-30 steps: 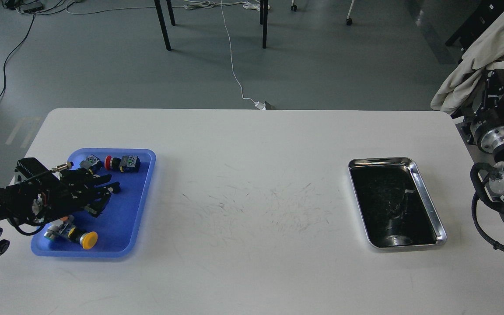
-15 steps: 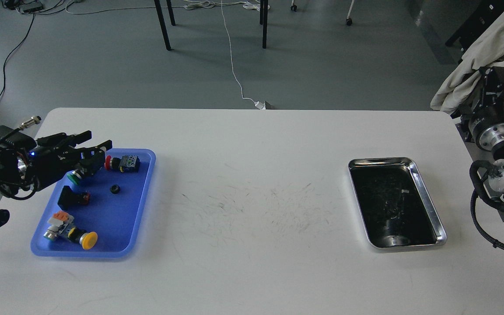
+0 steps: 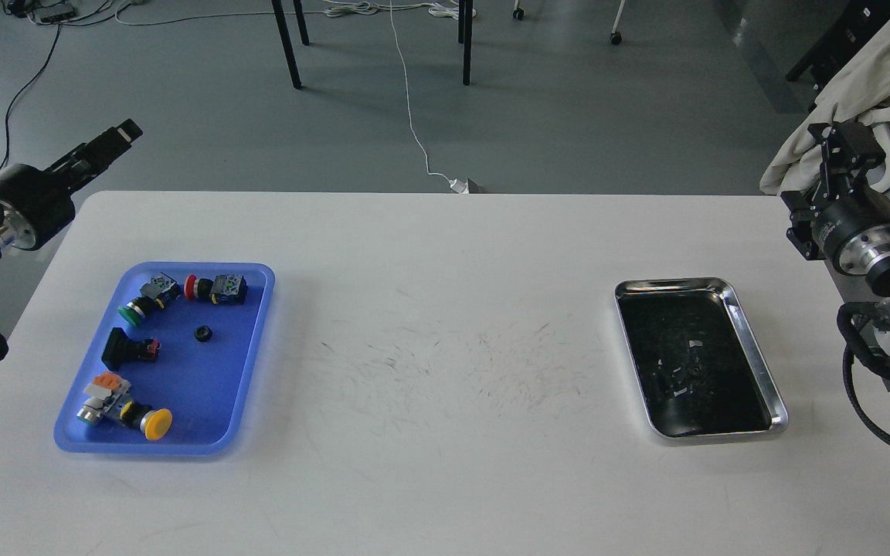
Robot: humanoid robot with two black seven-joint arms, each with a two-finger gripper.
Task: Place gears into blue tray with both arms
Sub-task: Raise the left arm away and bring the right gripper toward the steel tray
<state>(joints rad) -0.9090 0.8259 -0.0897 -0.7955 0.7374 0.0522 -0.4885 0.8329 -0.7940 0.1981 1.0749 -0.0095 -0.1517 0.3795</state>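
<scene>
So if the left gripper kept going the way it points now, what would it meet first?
Probably nothing on the table. The left gripper points up and away past the table's far left corner, over bare grey floor; depth is unclear.

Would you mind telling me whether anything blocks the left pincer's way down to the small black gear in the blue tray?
Nothing visible does. The left pincer is raised beyond the table's far-left corner, and the gear lies alone on bare floor of the blue tray, apart from the push-button switches.

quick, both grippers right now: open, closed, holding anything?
Left gripper: raised off the table's left edge; cannot tell if open or closed.
Right gripper: raised at the right edge; cannot tell.
</scene>
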